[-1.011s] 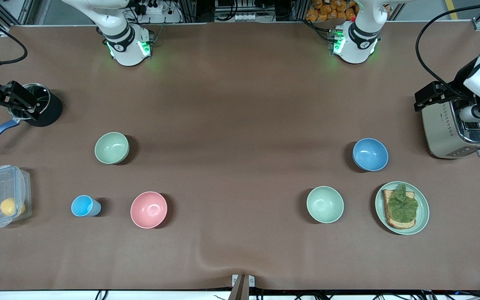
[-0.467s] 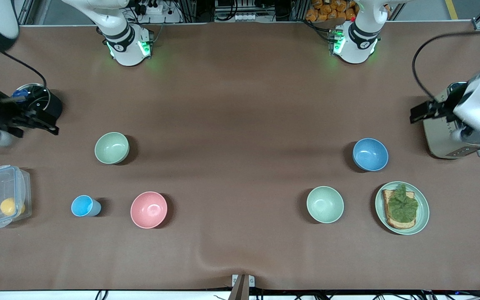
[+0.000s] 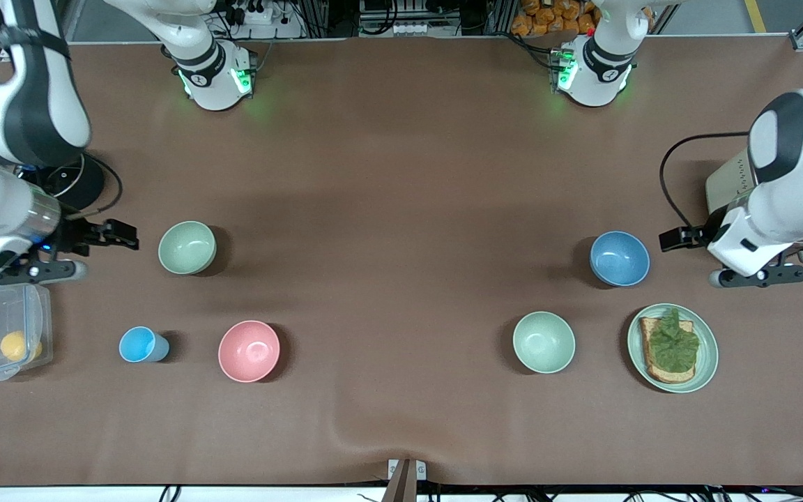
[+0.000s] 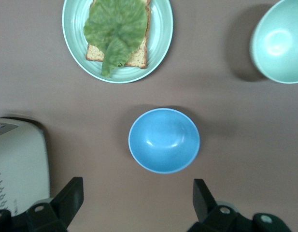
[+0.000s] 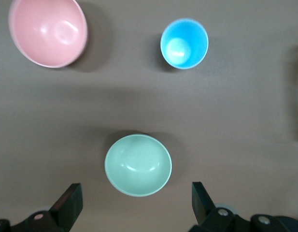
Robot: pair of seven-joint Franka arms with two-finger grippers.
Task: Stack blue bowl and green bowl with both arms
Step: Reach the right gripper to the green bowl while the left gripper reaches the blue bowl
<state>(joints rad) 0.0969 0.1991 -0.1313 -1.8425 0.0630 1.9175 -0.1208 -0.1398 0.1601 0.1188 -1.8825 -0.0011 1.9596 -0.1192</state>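
With fingers (image 4: pixel 71 200) spread wide, left gripper (image 4: pixel 138 205) by blue bowl (image 4: pixel 163 140) | right gripper (image 5: pixel 134 205) spread, empty, by green bowl (image 5: pixel 138 165)

My left gripper (image 3: pixel 673 238) now sits beside the blue bowl (image 3: pixel 620 259); my right gripper (image 3: pixel 125 238) beside the green bowl (image 3: pixel 187 247).

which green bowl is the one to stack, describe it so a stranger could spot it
Start at the black pot at the right arm's end of the table. The green bowl sits nearer the front camera than it, beside the right tool, with the pink bowl nearer still. It is sage, slightly yellowish; the mint bowl by the toast plate is paler, bluish.
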